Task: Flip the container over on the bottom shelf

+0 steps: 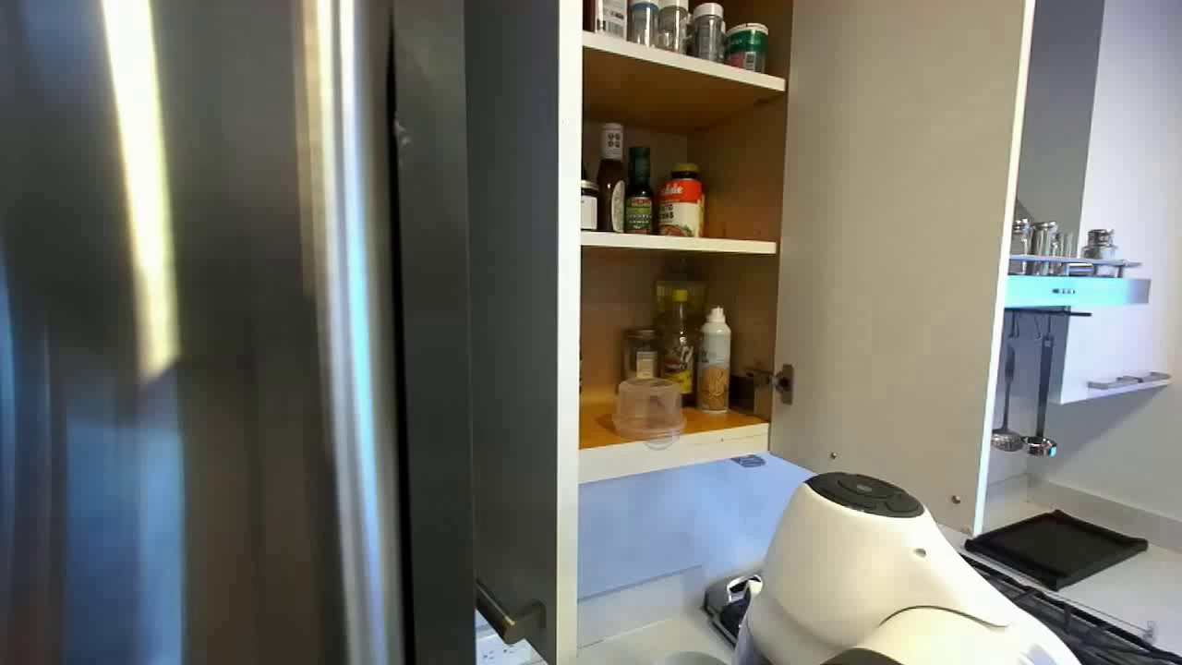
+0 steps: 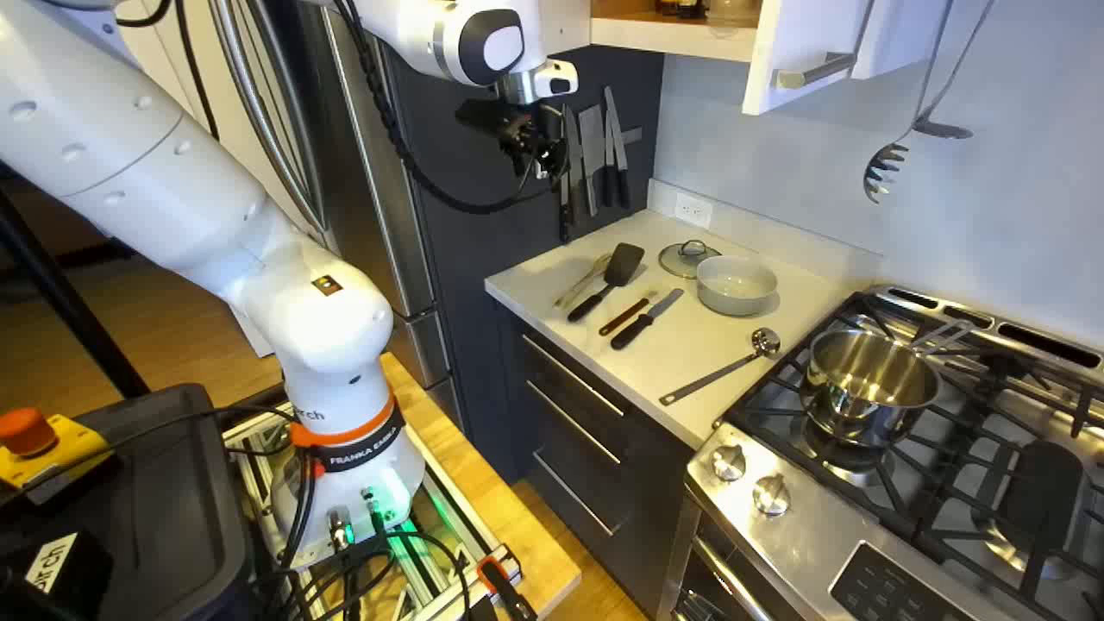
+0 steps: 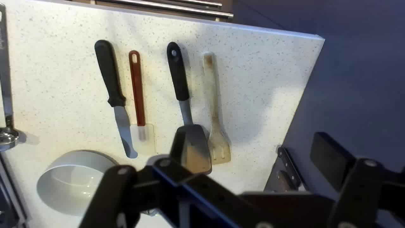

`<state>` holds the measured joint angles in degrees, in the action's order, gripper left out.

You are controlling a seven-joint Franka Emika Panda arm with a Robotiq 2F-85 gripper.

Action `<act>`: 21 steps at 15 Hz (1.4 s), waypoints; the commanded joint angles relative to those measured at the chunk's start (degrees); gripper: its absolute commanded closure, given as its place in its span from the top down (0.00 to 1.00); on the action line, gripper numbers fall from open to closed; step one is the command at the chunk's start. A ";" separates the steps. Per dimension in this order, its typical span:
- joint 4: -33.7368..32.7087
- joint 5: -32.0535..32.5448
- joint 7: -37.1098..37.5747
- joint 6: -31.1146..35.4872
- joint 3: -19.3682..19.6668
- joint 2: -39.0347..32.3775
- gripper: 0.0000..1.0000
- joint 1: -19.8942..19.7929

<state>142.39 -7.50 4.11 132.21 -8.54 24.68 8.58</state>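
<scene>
The clear plastic container (image 1: 649,406) stands at the front of the bottom shelf (image 1: 679,452) in an exterior view. Its narrower end is up and its wider end is down, slightly overlapping the shelf's pale front edge. In an exterior view the shelf's edge (image 2: 673,40) shows at the top, with only a faint part of the container (image 2: 733,12) above it. My gripper (image 2: 545,164) hangs below shelf height, left of the cupboard and apart from the container, pointing down over the counter. In the wrist view the gripper's fingers (image 3: 254,155) are wide apart with nothing between them.
A jar (image 1: 639,353), a yellow-capped bottle (image 1: 681,346) and a white spray can (image 1: 715,360) stand close behind the container. The cupboard door (image 1: 896,259) is open. Knives (image 2: 595,159) hang near the gripper. Utensils (image 2: 621,267) and a bowl (image 2: 736,285) lie on the counter below.
</scene>
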 commanded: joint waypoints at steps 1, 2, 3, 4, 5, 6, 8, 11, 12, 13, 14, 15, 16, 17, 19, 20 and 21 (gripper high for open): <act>-0.11 0.14 0.11 -0.15 0.19 -0.01 1.00 0.21; -0.11 0.14 0.11 -0.15 0.19 -0.01 1.00 0.21; -0.11 0.14 0.11 -0.15 0.19 -0.01 1.00 0.21; -0.11 0.14 0.11 -0.15 0.19 -0.01 1.00 0.21; -0.24 0.06 0.13 0.22 0.41 0.11 1.00 0.03; -0.62 0.29 1.37 1.17 0.65 0.33 1.00 -0.88; -1.82 -0.90 2.56 4.39 2.00 0.45 1.00 -2.07; -4.18 -2.47 2.32 10.61 4.90 -0.94 1.00 -3.34; -5.34 -4.30 2.15 12.74 6.20 -1.61 1.00 -3.22; -5.96 -6.39 1.71 14.82 7.39 -1.98 1.00 -2.79; -6.98 -8.21 1.91 16.84 8.20 -2.63 1.00 -2.61; -7.47 -10.56 1.69 19.27 9.08 -3.04 1.00 -2.04; -7.99 -12.78 1.81 21.65 9.77 -3.60 1.00 -1.73; -8.33 -15.40 1.66 23.92 10.50 -4.04 1.00 -1.11; -8.64 -21.20 1.28 28.16 12.02 -4.78 1.00 0.47; -8.48 -24.25 1.04 30.55 12.72 -4.98 1.00 1.49; -8.29 -28.54 -0.69 33.26 13.87 -5.15 1.00 3.48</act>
<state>134.34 -27.06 5.82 159.80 2.24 20.78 7.53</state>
